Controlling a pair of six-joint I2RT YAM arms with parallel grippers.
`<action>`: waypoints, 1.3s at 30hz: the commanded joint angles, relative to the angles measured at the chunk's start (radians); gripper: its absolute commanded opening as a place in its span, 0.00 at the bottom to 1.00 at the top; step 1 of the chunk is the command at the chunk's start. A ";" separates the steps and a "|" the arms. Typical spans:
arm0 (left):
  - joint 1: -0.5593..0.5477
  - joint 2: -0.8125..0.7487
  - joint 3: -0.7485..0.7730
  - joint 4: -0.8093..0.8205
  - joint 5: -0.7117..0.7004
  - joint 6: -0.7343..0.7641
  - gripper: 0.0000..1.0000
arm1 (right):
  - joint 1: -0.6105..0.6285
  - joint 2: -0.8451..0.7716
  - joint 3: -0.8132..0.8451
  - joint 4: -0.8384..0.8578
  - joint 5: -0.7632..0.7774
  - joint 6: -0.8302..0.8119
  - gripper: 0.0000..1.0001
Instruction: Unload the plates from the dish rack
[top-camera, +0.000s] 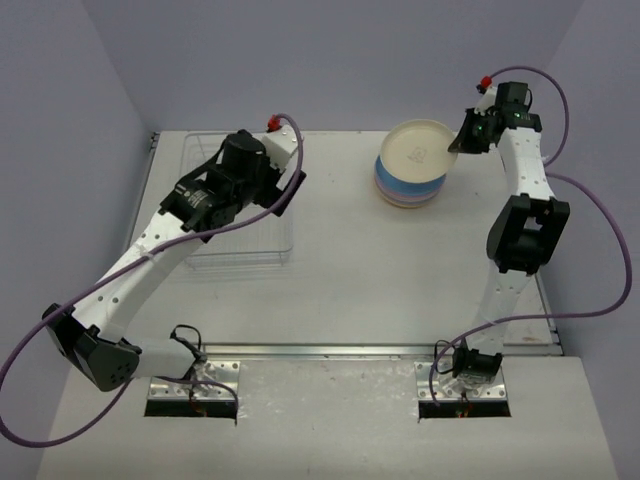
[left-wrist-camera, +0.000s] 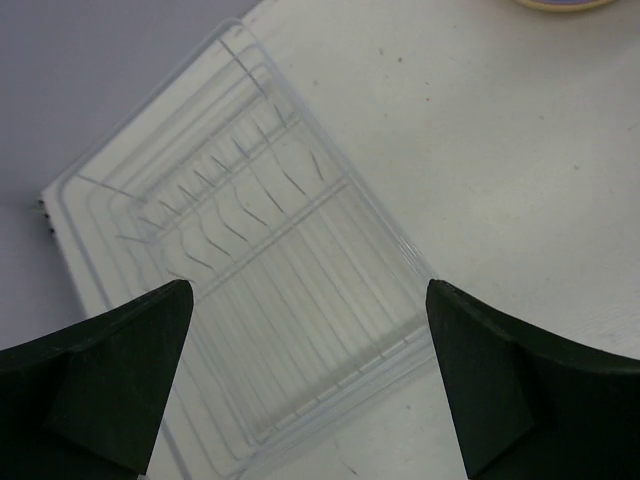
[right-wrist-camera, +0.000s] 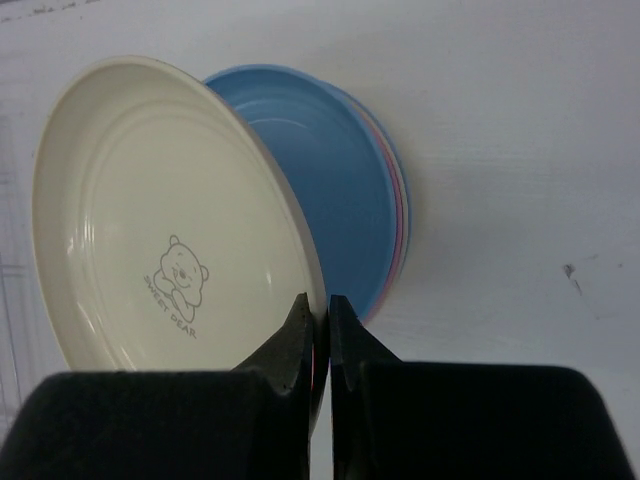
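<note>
My right gripper (top-camera: 457, 145) is shut on the rim of a cream plate (top-camera: 418, 150) with a bear print (right-wrist-camera: 170, 210), holding it tilted just over the stack of plates (top-camera: 408, 190) at the back centre-right. A blue plate (right-wrist-camera: 330, 190) tops the stack, with pink and lavender edges below. The dish rack (top-camera: 240, 240) at the left shows no plates in it; its wire slots (left-wrist-camera: 250, 200) fill the left wrist view. My left gripper (top-camera: 267, 178) hovers open over the rack, holding nothing.
The table's raised back-left edge (top-camera: 155, 140) borders the rack. The right arm's elbow (top-camera: 525, 235) stands near the table's right side. Purple cables (top-camera: 590, 200) loop off both arms.
</note>
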 joint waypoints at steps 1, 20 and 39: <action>0.136 -0.046 -0.032 -0.067 0.243 -0.202 1.00 | 0.003 0.081 0.108 0.109 0.008 0.107 0.00; 0.246 -0.037 -0.009 -0.075 0.345 -0.253 1.00 | 0.007 0.079 0.152 0.053 -0.050 0.064 0.99; 0.599 -0.182 -0.177 0.020 0.364 -0.335 1.00 | 0.015 -0.936 -0.733 0.010 0.007 -0.190 0.99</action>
